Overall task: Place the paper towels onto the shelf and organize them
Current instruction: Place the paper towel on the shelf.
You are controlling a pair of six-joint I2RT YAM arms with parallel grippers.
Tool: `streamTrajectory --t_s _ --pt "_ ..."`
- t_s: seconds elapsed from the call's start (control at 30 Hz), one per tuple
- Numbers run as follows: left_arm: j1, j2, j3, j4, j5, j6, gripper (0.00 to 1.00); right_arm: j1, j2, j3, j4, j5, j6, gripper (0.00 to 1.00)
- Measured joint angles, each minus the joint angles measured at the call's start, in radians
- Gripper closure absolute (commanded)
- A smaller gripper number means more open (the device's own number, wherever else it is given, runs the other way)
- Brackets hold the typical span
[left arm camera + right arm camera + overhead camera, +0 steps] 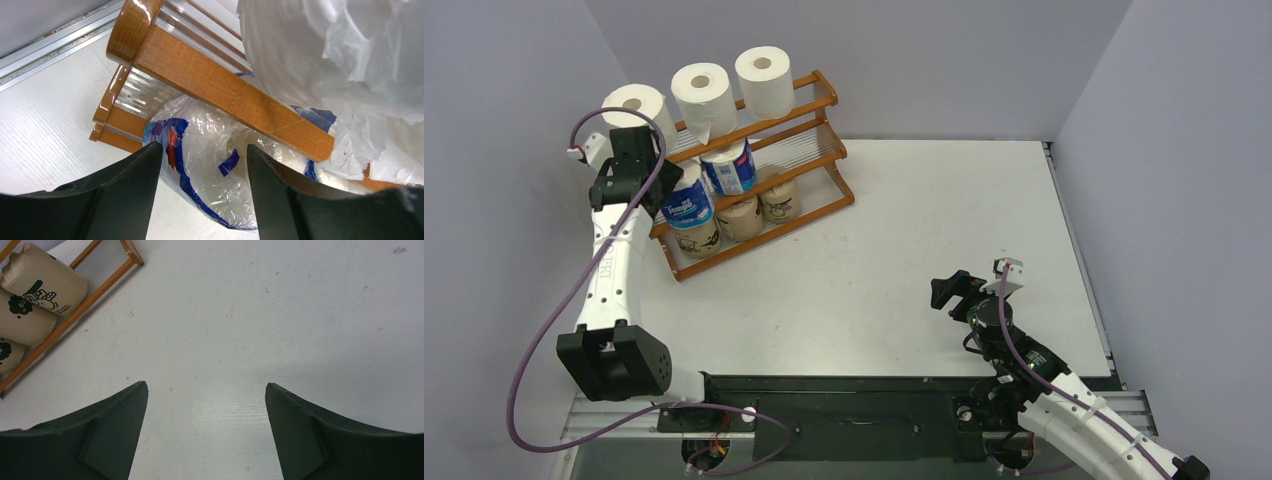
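The orange-brown wooden shelf (822,101) stands at the back left. Three white rolls (704,92) sit on its top tier, two blue-and-white rolls (729,168) on the middle tier, and three brown printed rolls (740,216) on the bottom tier. My left gripper (664,185) is at the shelf's left end, its jaws round the left blue-and-white roll (210,150), which lies under a shelf rail (225,95). A white roll (340,50) sits above it. My right gripper (946,292) is open and empty over bare table (206,385), far from the shelf.
Grey walls close in the table at the back and on both sides. The shelf's right corner (75,315) and the brown rolls (45,282) show at the upper left of the right wrist view. A dark mounting plate (854,400) runs along the near edge.
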Motion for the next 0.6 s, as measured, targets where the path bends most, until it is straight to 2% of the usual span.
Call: streamTrajectory --t_s 0.6 --pt "0.001 -0.063 -0.034 0.047 0.027 0.044 0.29 0.000 0.000 0.000 0.000 0.000 0.000 0.18"
